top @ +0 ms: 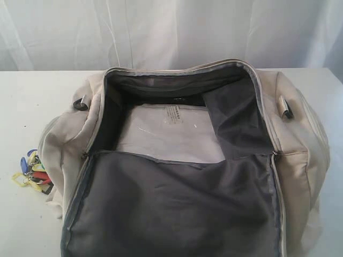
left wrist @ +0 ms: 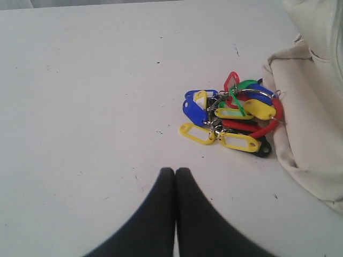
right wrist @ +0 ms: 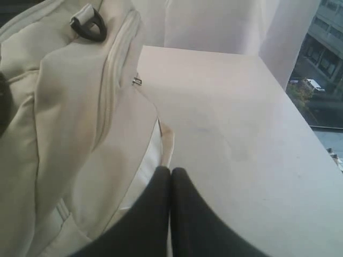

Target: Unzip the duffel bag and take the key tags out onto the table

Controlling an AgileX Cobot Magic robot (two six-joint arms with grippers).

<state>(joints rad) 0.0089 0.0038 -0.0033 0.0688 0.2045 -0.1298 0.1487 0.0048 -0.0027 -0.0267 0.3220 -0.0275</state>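
Note:
The cream duffel bag (top: 300,155) lies unzipped in the middle of the white table (top: 27,101), its dark grey lined flap (top: 171,209) folded toward the camera. The key tags (top: 32,172) rest on the table at the bag's left end. In the left wrist view the key tags (left wrist: 230,120), a bunch of blue, yellow, red and green, lie beside the duffel bag (left wrist: 311,128). My left gripper (left wrist: 175,172) is shut and empty, a short way from the tags. My right gripper (right wrist: 171,172) is shut and empty, in front of the duffel bag's right end. Neither arm shows in the exterior view.
A clear packet with printed text (top: 171,131) lies inside the bag. A white curtain (top: 171,32) hangs behind the table. A dark strap ring (right wrist: 92,24) sits on the bag's end. The table's right edge (right wrist: 300,107) runs near a window.

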